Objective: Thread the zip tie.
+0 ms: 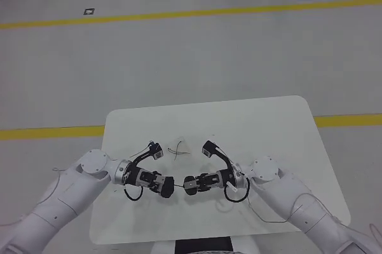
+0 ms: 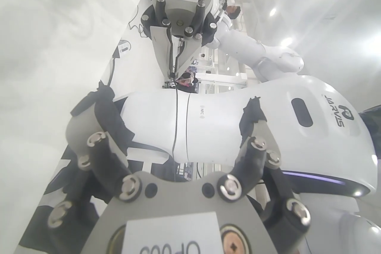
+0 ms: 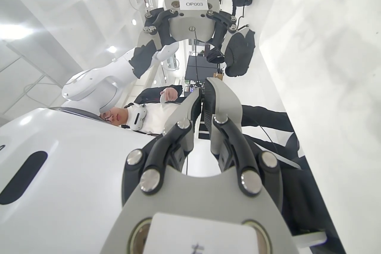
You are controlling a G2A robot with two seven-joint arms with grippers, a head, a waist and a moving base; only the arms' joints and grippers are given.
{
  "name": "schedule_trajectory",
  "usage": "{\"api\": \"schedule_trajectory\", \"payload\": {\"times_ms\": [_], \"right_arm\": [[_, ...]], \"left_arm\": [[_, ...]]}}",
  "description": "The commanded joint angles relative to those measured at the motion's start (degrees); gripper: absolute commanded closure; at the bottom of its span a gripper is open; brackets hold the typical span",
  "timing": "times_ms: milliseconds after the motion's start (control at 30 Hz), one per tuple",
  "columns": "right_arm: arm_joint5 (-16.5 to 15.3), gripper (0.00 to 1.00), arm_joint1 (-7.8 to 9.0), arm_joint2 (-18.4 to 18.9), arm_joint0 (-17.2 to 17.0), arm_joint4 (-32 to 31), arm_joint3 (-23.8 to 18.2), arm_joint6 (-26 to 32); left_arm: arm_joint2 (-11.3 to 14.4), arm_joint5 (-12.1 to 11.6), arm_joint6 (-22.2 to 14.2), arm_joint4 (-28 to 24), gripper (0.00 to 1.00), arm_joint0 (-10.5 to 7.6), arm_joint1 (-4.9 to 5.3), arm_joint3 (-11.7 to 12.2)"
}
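Observation:
A thin black zip tie point(image 1: 180, 185) spans the small gap between my two grippers, above the near middle of the white table point(image 1: 273, 127). My right gripper point(image 3: 202, 88) is shut on one end of it. The strap point(image 3: 196, 58) runs straight out from those fingers toward the palm of my left gripper point(image 3: 190, 64). In the left wrist view my left gripper point(image 2: 175, 106) stands wide open, and the zip tie point(image 2: 176, 118) passes between its black-taped fingers point(image 2: 98, 118) without touching them. The right gripper point(image 2: 174, 70) faces it tip to tip. From above, the left gripper point(image 1: 167, 187) and right gripper point(image 1: 191, 186) nearly meet.
Loose black zip ties point(image 1: 176, 150) lie on the table just beyond the grippers. The table's front edge is close below both arms. Open tabletop stretches beyond the grippers toward the far edge.

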Motion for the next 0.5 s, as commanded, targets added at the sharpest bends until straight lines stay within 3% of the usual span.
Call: {"api": "schedule_trajectory", "payload": {"times_ms": [0,133,233,467], "right_arm": [[-0.05,1.0,-0.06,-0.14,0.21,0.05,0.19,0.27],[-0.12,1.0,-0.18,-0.38,0.56,0.27,0.53,0.81],[-0.19,1.0,-0.27,-0.53,0.74,0.42,0.74,0.84],[-0.4,1.0,-0.53,-1.0,0.98,0.52,1.18,0.55]], "left_arm": [[0.16,-0.03,0.02,-0.06,0.25,-0.13,-0.09,0.19],[0.51,-0.16,0.02,-0.26,0.44,-0.41,-0.22,0.5],[0.95,-0.21,0.02,-0.38,0.51,-0.63,-0.27,0.58],[2.13,-0.64,0.02,-0.67,0.55,-1.34,-0.33,0.98]]}}
